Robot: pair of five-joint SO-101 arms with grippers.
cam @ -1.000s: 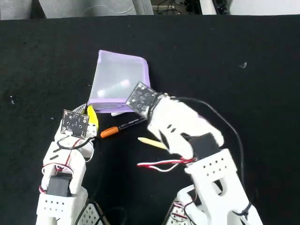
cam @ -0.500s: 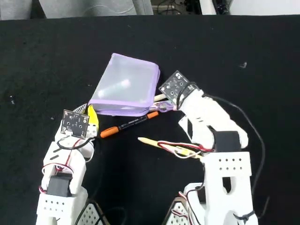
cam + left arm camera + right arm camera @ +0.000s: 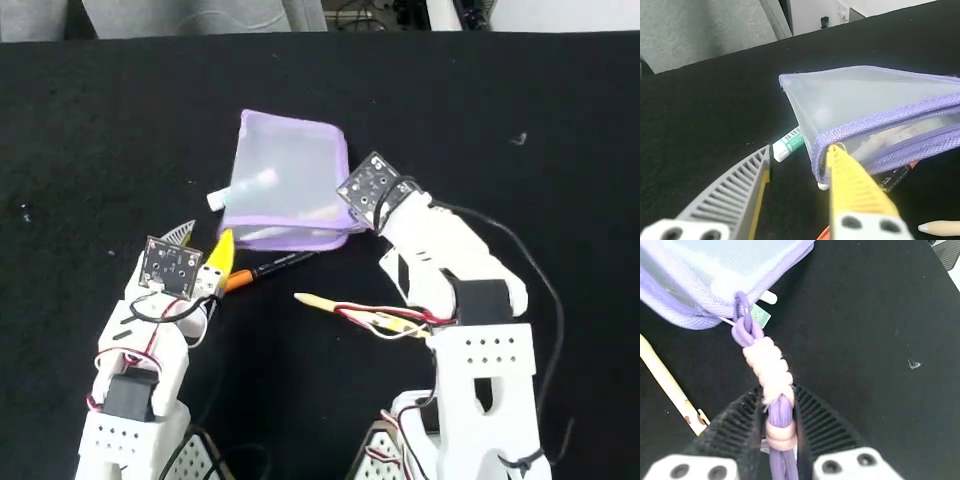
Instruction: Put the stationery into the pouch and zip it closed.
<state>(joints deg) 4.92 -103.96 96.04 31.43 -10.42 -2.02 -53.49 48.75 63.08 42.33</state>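
Observation:
The translucent purple pouch lies mid-table, with pale items showing inside. My right gripper is at its right end, shut on the braided purple-and-pink zip pull that leads to the pouch. My left gripper stands open at the pouch's near left corner, and its yellow fingertip touches the pouch there. A white stick with a green label lies on the table beside that corner. An orange-capped black pen and a cream pencil lie in front of the pouch.
Black cloth covers the table, with wide free room behind and to both sides of the pouch. Red and white wires of the right arm hang over the cream pencil's end.
The right gripper drew the zip pull rightward, and the pouch swung and slid right with it. The left gripper shifted right and now stands open, and the white stick has come into view.

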